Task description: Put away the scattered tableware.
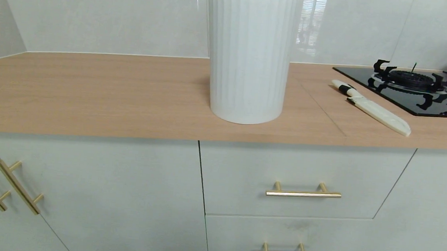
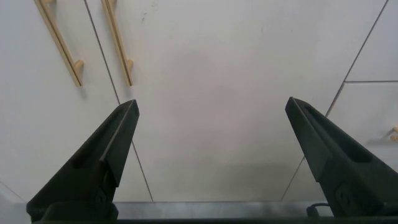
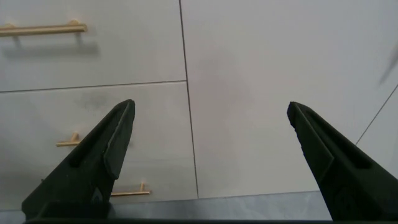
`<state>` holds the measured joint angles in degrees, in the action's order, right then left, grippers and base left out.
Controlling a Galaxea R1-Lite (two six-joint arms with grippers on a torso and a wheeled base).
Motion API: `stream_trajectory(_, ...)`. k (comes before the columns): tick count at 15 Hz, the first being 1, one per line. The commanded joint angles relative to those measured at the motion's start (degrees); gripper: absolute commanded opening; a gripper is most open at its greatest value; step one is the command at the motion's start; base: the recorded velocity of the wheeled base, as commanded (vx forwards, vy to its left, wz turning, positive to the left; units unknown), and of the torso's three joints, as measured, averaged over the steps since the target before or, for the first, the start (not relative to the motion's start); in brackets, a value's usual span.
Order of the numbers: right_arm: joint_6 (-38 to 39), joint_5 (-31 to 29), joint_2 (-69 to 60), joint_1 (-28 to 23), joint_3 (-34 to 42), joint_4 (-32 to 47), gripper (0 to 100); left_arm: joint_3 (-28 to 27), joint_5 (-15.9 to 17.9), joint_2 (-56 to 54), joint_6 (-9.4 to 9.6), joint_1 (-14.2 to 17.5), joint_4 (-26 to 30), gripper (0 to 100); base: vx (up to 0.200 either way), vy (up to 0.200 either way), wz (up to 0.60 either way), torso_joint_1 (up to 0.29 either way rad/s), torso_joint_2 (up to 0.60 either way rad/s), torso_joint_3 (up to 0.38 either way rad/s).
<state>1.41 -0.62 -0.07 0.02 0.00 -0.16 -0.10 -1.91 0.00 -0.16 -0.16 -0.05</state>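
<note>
A white knife [image 1: 370, 107] with a black band on its handle lies on the wooden counter [image 1: 90, 91] at the right, beside the hob. A tall white ribbed container [image 1: 249, 55] stands at the counter's middle. My left gripper [image 2: 211, 112] is open, low in front of the cabinet doors, with nothing between its fingers. My right gripper [image 3: 211, 115] is open too, facing the drawer fronts, and holds nothing.
A black gas hob [image 1: 422, 87] sits at the counter's far right. Below the counter are grey cabinet doors with gold handles [image 1: 17, 185] at left and two drawers with gold handles [image 1: 304, 193] in the middle. A tiled wall backs the counter.
</note>
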Motion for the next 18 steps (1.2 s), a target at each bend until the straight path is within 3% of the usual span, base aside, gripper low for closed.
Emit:
stream_trajectory(1,-0.01,0.01,0.07,0.06,0.0,-0.02,100,0.01,-0.02,0.09,-0.02,-0.02,-0.04,100,0.0,0.0,0.0,0.0,0.0,0.0)
stream_trajectory(6,-0.01,0.01,0.07,0.06,0.0,-0.02,100,0.01,-0.02,0.09,-0.11,-0.02,0.05,100,0.0,0.0,0.0,0.033,-0.17,-0.18)
stream_trajectory(18,0.08,0.01,0.07,-0.02,0.0,-0.02,100,0.01,-0.02,0.09,-0.02,-0.02,-0.04,100,0.0,0.0,0.0,0.184,-0.49,-0.285)
